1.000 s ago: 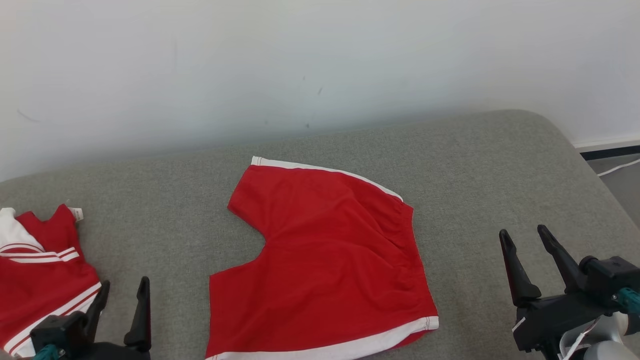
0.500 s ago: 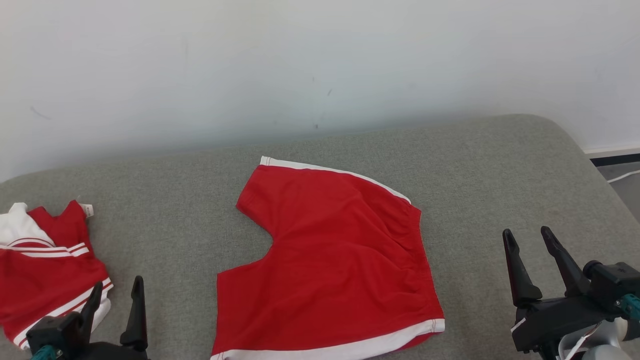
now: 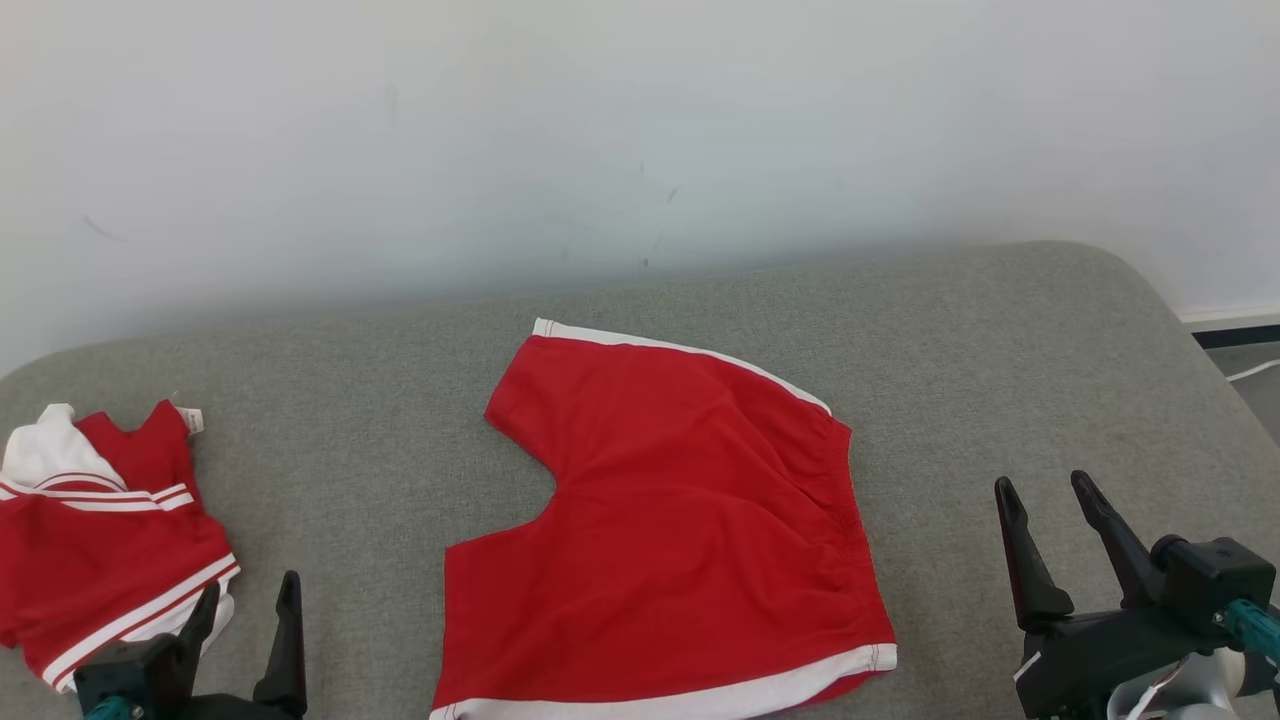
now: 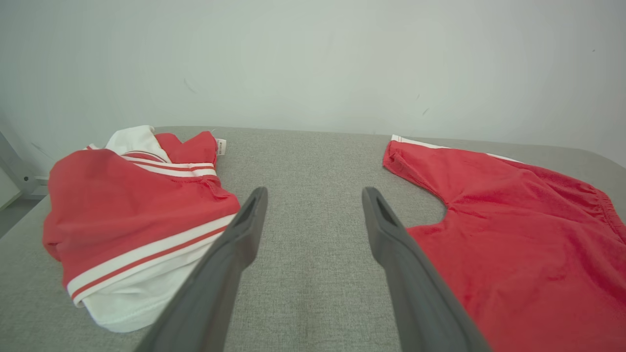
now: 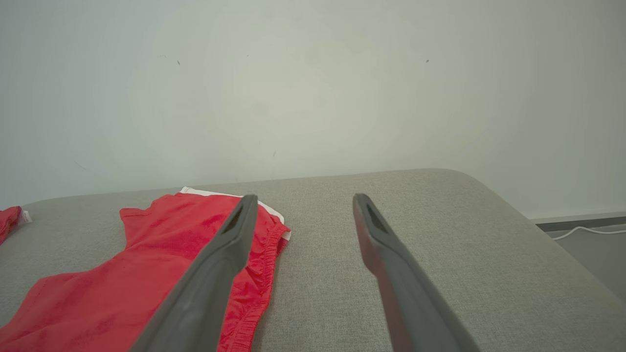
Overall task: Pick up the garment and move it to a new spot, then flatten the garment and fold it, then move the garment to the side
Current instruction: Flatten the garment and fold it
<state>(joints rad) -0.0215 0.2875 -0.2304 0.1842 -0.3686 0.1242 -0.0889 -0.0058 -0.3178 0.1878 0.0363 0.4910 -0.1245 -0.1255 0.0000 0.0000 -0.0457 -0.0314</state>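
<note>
Hovering low over the cushion [image 3: 1000,340], both grippers are held empty with jaws apart: left gripper [image 3: 250,585], right gripper [image 3: 1042,482]. Between them the shorts [image 3: 680,530] are laid flat, waistband toward the right jaws, presumably spread ready for folding. Just outside the left jaws a crumpled top [image 3: 100,540] is kept aside, clear of the work. Wall [image 3: 640,120] beyond.

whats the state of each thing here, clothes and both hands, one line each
red shorts: spread mostly flat on the grey cushion, unfolded, lightly wrinkled, not held
red and white top: loosely bunched at the cushion's left end, not held
left hand: open, empty, between the two garments
right hand: open, empty, right of the shorts
</note>
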